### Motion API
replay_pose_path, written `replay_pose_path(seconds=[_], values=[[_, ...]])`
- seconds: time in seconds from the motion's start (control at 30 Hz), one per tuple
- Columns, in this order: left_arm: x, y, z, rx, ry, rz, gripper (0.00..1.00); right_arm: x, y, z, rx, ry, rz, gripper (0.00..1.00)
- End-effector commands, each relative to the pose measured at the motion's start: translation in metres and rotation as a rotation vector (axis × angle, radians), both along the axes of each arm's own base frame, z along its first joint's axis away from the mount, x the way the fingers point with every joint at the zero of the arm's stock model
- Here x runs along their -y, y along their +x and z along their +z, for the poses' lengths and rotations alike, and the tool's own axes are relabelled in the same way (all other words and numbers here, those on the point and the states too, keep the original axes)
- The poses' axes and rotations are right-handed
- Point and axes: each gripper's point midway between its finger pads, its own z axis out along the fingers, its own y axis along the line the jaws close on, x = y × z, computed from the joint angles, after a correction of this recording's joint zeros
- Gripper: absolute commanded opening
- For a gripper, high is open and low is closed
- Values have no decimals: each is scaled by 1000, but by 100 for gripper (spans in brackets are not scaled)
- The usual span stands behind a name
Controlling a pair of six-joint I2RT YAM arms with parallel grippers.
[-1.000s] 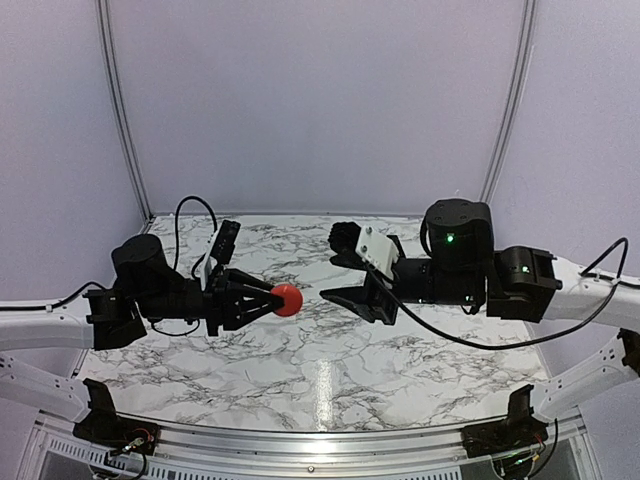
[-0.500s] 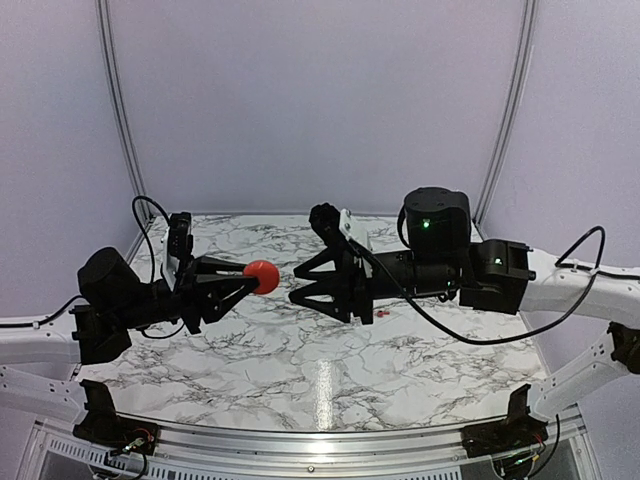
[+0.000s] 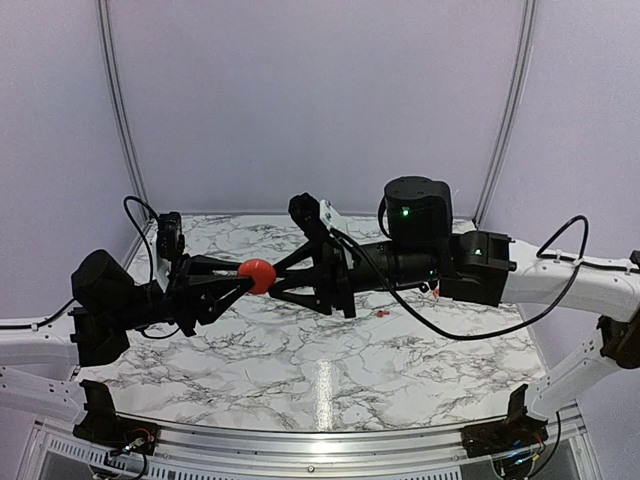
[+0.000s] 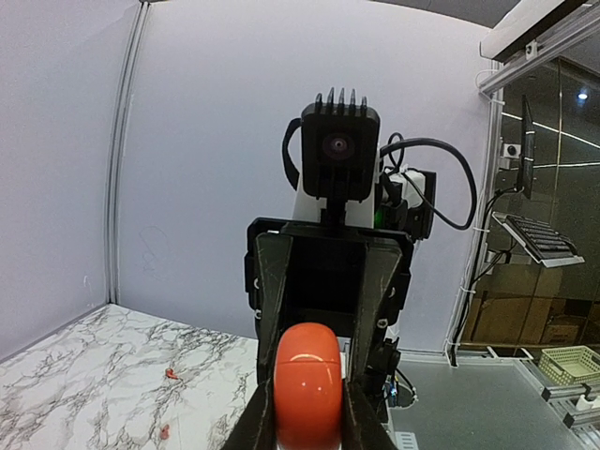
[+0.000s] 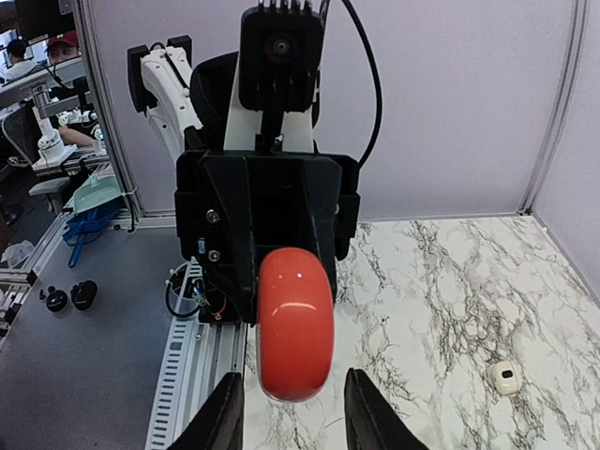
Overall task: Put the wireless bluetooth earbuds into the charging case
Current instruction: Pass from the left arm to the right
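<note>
The red charging case [image 3: 259, 275] is held aloft, well above the table [image 3: 330, 370]. It is clamped edge-on between the fingers of the left gripper [image 3: 243, 279]. The right gripper [image 3: 290, 281] is presented head-on to it, fingers spread apart, one on each side of the case's free edge. In the right wrist view no contact with the case is evident. No gap is seen at the lid, so the case is judged closed.

Two small red earbuds [image 4: 172, 373] are noted lying on the marble, well apart from both grippers.

The step in hand is judged to be preparation of the case, either a second grip for opening it or a handover. Insertion is not yet begun. The next move calls for a controlled closing of the right fingers on the exposed rim, without the case being twisted out of the left grip.
</note>
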Motion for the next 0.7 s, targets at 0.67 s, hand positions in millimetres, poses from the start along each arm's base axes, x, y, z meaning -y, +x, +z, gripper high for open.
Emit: replay_pose_path(seconds=[0.67], values=[[-1,-9,6,42,-34,-27,7,-11,-8,20,31,25,92,29]])
